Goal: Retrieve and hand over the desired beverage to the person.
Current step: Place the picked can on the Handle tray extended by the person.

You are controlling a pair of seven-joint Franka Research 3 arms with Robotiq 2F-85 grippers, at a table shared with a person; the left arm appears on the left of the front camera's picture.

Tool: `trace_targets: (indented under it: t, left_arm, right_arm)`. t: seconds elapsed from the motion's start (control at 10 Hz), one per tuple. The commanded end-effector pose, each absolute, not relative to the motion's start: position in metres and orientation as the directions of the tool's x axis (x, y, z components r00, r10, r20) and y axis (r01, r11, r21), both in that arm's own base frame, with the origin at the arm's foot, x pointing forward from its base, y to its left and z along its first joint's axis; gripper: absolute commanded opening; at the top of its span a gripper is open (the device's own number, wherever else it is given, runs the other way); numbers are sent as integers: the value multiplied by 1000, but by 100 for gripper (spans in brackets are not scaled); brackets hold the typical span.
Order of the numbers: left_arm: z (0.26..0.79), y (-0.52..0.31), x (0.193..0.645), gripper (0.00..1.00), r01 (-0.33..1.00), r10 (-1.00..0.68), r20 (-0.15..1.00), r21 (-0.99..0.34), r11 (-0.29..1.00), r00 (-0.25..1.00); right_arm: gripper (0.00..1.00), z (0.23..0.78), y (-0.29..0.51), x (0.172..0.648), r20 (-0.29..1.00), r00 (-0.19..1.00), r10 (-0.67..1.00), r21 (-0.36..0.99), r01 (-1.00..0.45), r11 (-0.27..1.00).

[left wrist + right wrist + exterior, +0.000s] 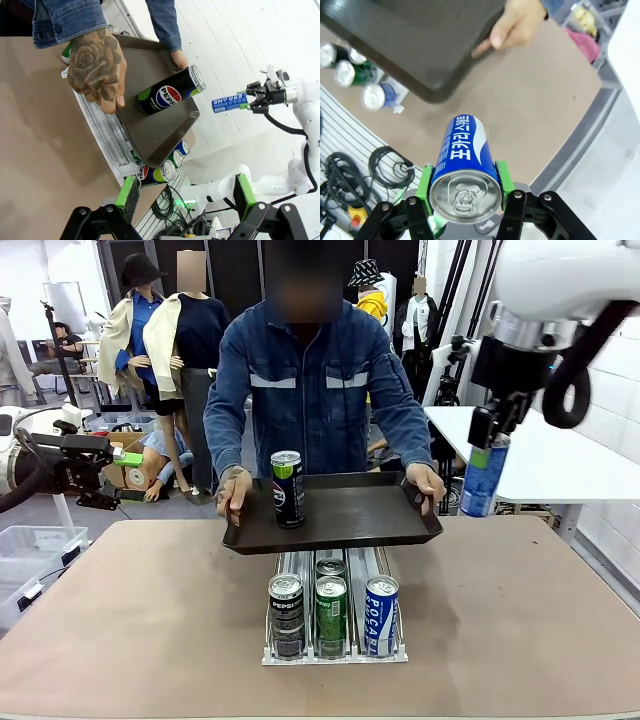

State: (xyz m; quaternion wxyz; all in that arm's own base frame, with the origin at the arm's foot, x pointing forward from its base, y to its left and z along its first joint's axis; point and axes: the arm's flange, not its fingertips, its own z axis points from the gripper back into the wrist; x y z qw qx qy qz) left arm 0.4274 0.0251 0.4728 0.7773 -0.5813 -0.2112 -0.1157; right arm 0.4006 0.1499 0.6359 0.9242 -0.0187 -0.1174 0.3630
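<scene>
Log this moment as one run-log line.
right gripper: shut on blue can, raised | left gripper: open | person: holds tray with Pepsi can

White arms (560,280), black end effectors, green pads (425,182)

Glossy metal blue can (464,155) with a shiny silver lid; matt dark plastic tray (345,515); matt brown desk (520,620); denim jacket (310,380).

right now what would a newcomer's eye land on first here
Probably the person at the far side, holding a dark tray over the table with one black Pepsi can upright on it. Next, the right pincer, raised to the tray's right, shut on a blue can.
</scene>
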Motion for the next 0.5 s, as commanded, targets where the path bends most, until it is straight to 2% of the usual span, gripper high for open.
trace_targets:
  t: [0.0,0.4]
  left_arm:
    - [474,25,427,100,427,81,466,-858,285,881]
    - [474,25,427,100,427,81,466,-858,285,881]
  right_arm:
    - [0,653,173,423,181,698,693,-121,-683,720]
    - [0,654,230,467,173,668,724,-113,-717,688]
